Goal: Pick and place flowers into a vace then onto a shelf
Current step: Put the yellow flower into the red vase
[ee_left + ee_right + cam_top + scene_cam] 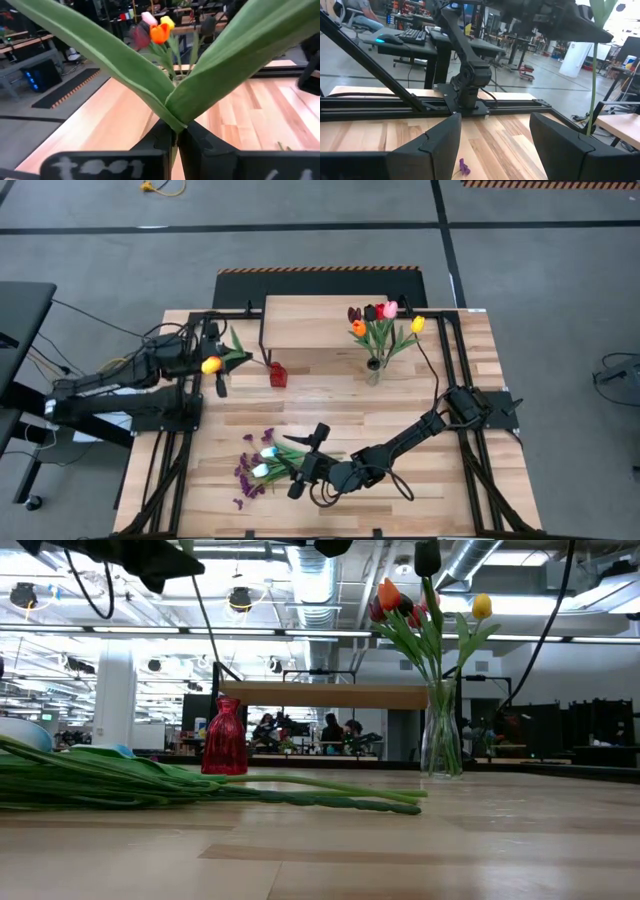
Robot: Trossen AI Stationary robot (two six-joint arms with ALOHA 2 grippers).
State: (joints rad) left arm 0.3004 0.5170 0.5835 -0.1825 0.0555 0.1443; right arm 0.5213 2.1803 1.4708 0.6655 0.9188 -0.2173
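My left gripper [214,368] is up over the table's left part, shut on a yellow tulip [210,365] whose green leaves [150,85] fan out ahead of the fingers. A small red vase [277,374] stands to its right. A clear glass vase [374,370] holding several tulips [383,315] stands in front of the shelf [310,320]. More flowers [262,465], among them purple sprigs, lie flat on the near table. My right gripper [305,460] is open at their stem end, and I see no touch. My left gripper pinches the tulip's stem [174,131] between its two fingers, right where the leaves branch off. The fingers come level from the table's left, across the stem. The tulip is lifted clear and about upright, its thin lower stem [593,80] hanging below the gripper.
Black metal rails [450,380] frame the table on both sides. The shelf's plank top [325,695] stands on thin legs behind the two vases [225,737] [441,730]. Stems of the lying flowers [300,798] stretch across the near boards. A purple scrap [464,167] lies ahead of my right gripper.
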